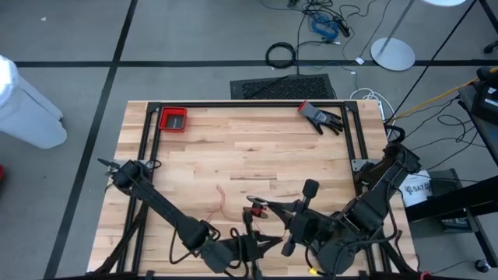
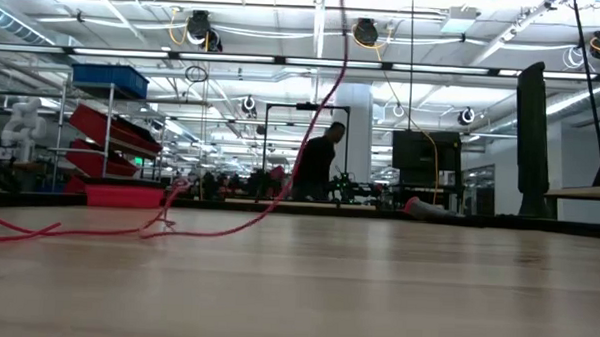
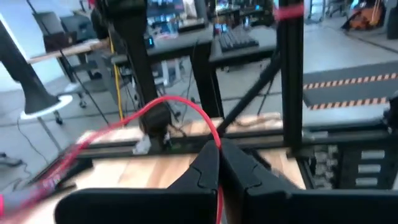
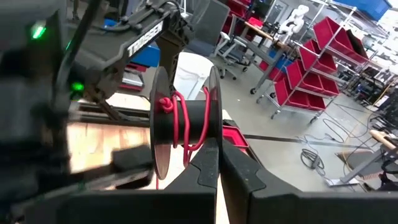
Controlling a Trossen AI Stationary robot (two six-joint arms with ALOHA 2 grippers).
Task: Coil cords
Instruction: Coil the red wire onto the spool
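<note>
- My left gripper (image 3: 217,163) sits at the bottom centre of the high view, fingers pinched together on the red cord (image 3: 186,107), which runs between them in my left wrist view and arcs away up and to the left.
- My right gripper (image 4: 217,163) is just to the right of it, lower centre of the high view, clenched on the rim of a black spool (image 4: 186,124); a few turns of red cord (image 4: 180,121) wrap the spool's core.
- In the high view the loose red cord (image 1: 219,204) lies on the wooden table (image 1: 257,148), left of centre in the lower half.
- In the low view the cord (image 2: 68,228) trails across the left of the tabletop, and one strand climbs out of the top centre.
- A red bin (image 1: 173,119) sits at the table's upper left and a black glove (image 1: 320,117) at its upper right.
</note>
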